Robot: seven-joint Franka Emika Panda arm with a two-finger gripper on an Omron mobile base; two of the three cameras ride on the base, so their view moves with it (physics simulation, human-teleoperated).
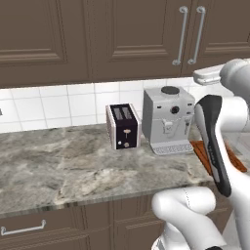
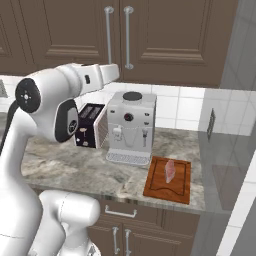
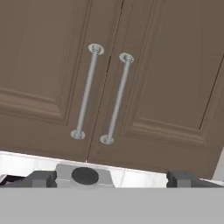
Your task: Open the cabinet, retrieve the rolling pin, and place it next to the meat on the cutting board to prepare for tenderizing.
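Hand view looks up at the cabinet [image 3: 131, 87], its two dark brown raised-panel doors shut and meeting at a thin seam; on either side of that seam runs a long silver bar handle, the left handle [image 3: 86, 91] and the right handle [image 3: 116, 99] standing close together and slightly tilted in this view; the pincer [image 3: 109, 179] is spread wide, one dark fingertip at each lower corner, holding nothing and well short of the doors. Left base view shows the same cabinet high over the bench [image 1: 73, 156], a grey marbled stone top backed by white tiles [image 1: 53, 105]; the white arm [image 1: 219, 136] rises at the right and covers part of what lies behind it. On the bench, against the tiles, the grey coffee machine [image 2: 131, 127] stands directly below the two handles; the black toaster [image 2: 91, 125] sits just beside it on its left; the cutting board [image 2: 156, 187], reddish-brown with a raised rim, lies flat just to the right of the coffee machine near the front edge of the bench; the meat [image 2: 170, 171], a small pale pink slab, rests on the board toward its middle. The rolling pin cannot be seen with the doors closed. Below the bench, brown drawers [image 2: 120, 212] carry short silver handles.
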